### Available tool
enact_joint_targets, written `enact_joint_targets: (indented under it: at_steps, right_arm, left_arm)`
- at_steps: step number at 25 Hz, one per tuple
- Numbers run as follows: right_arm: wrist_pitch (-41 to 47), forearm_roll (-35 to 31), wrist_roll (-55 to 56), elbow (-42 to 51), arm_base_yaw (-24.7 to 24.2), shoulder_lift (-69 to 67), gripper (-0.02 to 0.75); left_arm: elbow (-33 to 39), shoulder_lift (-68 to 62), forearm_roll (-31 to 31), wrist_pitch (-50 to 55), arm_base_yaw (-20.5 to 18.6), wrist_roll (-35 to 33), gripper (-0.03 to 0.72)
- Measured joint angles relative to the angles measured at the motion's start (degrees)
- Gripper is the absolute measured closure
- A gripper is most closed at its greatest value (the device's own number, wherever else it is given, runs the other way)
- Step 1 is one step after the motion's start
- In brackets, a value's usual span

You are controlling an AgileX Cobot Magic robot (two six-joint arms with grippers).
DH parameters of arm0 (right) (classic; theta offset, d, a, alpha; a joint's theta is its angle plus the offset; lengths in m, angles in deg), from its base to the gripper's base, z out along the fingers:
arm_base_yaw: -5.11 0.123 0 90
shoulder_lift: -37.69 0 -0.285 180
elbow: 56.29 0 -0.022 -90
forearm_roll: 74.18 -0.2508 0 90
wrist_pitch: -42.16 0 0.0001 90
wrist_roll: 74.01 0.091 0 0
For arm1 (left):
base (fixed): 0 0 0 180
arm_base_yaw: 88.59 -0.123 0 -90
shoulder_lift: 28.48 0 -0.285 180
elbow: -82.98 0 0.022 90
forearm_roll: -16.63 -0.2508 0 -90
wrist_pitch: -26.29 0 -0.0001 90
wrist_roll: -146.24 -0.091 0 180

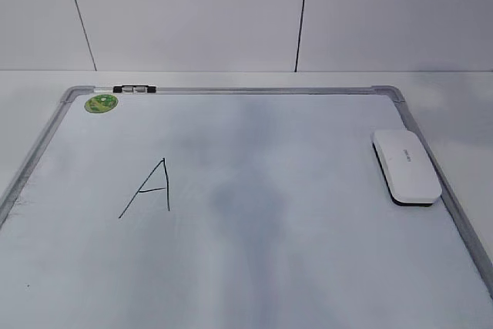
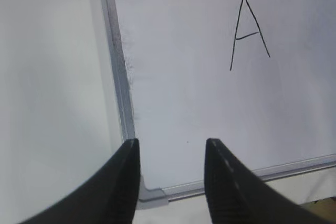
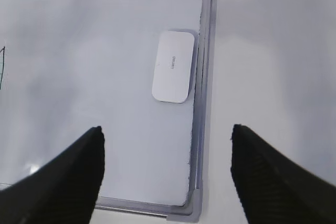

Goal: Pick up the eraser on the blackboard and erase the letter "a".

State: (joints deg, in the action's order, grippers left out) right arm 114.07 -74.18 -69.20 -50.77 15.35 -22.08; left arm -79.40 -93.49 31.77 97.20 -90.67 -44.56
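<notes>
The eraser, lying untouched by the blackboard's right frame, is best straddled lengthwise by the widely spread right pincer; the left pincer is seen parted, empty.

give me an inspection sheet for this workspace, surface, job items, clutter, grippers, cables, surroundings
Surface: pale table, bare around the blackboard.
Blackboard: white board in a silver-grey frame, lying flat; grey smudging down the middle.
Eraser: white block by the board's right frame, untouched.
Letter: only an angular capital A shows, on the left; no cursive "a" seen.
Clutter: green sticker at the far left corner; small black and white clip on the top frame.
Grippers: left gripper above the near left corner, fingers apart, holding nothing; right gripper wide open above the near right corner, empty.
Cables: nothing seen.
Surroundings: pale panelled wall behind.
</notes>
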Motion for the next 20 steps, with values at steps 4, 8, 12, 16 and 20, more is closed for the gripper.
enact_joint_targets:
  at_steps: [4, 8, 12, 16, 20]
  right_arm:
    - [0.12, 0.0, 0.24, 4.91, 0.0, 7.75, 0.145]
    - [0.49, 0.0, 0.47, 12.37, 0.0, 16.52, 0.145]
    - [0.72, 2.42, 0.47, 19.54, 0.0, 24.69, 0.145]
    - [0.81, 5.53, 0.6, 25.56, 0.0, 30.76, 0.145]
    - [-1.87, 7.63, 0.62, 31.98, 0.0, 34.08, 0.145]
  left_arm:
    - [7.41, 10.01, 0.0, -0.58, 0.0, 0.0, 0.382]
    - [14.69, 18.28, 0.69, -2.45, 0.0, 0.0, 0.384]
    - [21.35, 23.24, 0.8, -3.37, 0.26, 0.0, 0.388]
    - [26.2, 26.04, -0.51, -4.15, 2.62, 0.0, 0.391]
    - [27.8, 27.94, -2.96, -5.29, 4.36, 0.0, 0.398]
